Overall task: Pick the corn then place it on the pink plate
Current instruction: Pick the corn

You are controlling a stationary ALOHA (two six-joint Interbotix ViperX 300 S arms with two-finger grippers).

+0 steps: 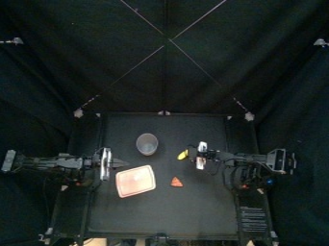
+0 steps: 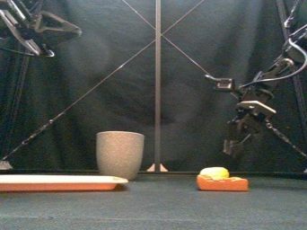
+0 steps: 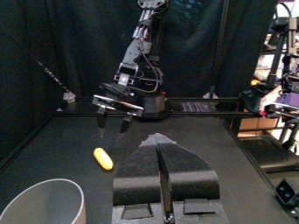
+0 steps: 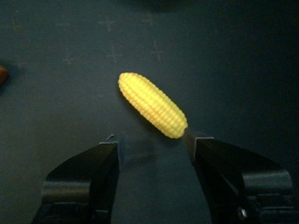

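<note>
Beyond the flat pink tray (image 2: 60,182) and to its right, the right gripper (image 4: 152,138) hangs with jaws spread wide over the yellow corn (image 4: 152,105), which lies on the table apart from the tray. The left gripper (image 3: 160,147), jaws pressed together, sits left of the tray.

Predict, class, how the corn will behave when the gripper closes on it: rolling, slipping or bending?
The corn is a rounded cob lying on its side, so a nudge would probably roll it. It lies slantwise under the open jaws of the right gripper, so it may swivel as they close. Its ridged kernels should limit slipping.
</note>
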